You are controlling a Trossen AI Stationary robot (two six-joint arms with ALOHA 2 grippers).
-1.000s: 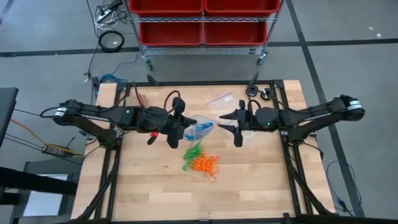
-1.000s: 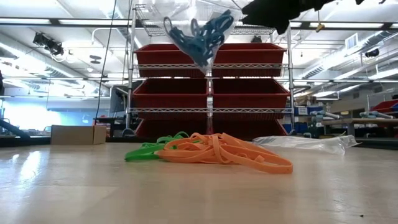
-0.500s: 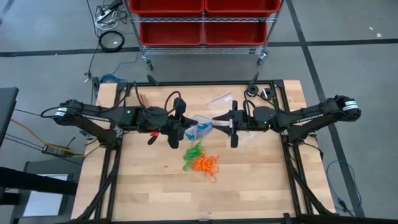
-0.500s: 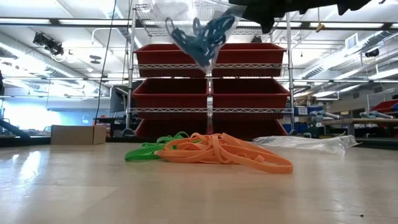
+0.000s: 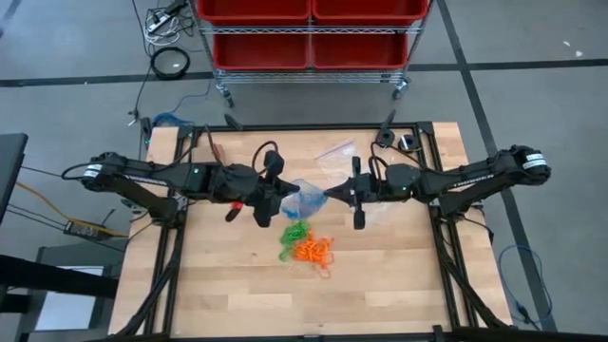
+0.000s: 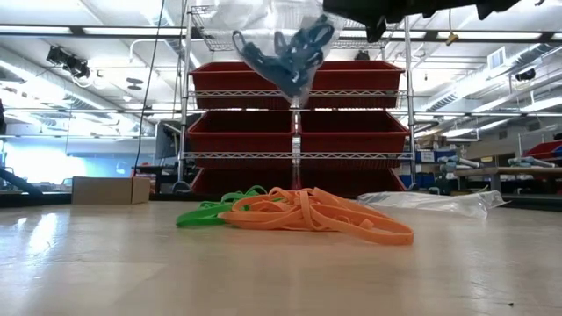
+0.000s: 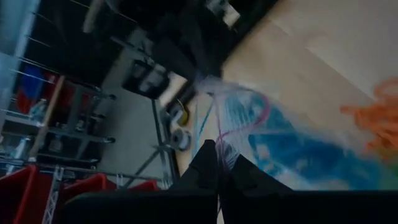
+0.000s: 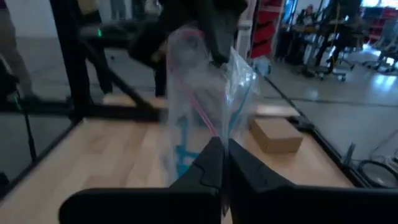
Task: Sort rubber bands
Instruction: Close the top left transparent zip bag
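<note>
Here the wooden bench (image 5: 237, 275) lies under both my arms, which meet above its middle. My left pincer (image 5: 281, 200) is clamped on one edge of a clear zip bag (image 5: 306, 197) holding blue rubber bands (image 6: 294, 54); my right pincer (image 5: 331, 195) is pinched shut on the opposite edge. Green rubber bands (image 5: 294, 232) and orange rubber bands (image 5: 313, 251) lie heaped on the bench just below.
</note>
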